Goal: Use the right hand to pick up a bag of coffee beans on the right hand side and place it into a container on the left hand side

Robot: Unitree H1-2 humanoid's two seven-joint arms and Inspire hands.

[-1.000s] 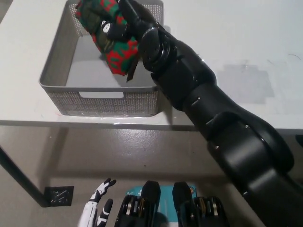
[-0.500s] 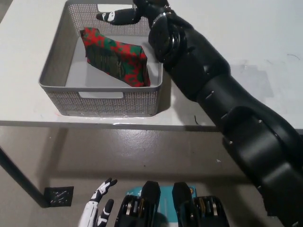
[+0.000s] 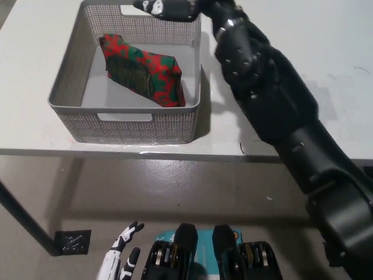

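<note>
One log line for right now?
bag: lying in basket | right hand: open, above basket's far rim | left hand: low, idle

A white flat-topped table (image 3: 303,35) spans the upper part of the view, with a paler grey rectangular patch (image 3: 317,99) on its surface toward the right. Beneath lies a grey concrete floor (image 3: 192,192). A small dark square plate (image 3: 73,241) sits on that floor at the lower left, beside a dark slanting table leg (image 3: 20,217).

Right hand (image 3: 169,8) cut by top edge, finger spread unreadable. Left hand (image 3: 120,256) cropped at bottom edge, only fingertips and part of palm visible. Mesh container (image 3: 131,125) far rim partly behind right hand.
</note>
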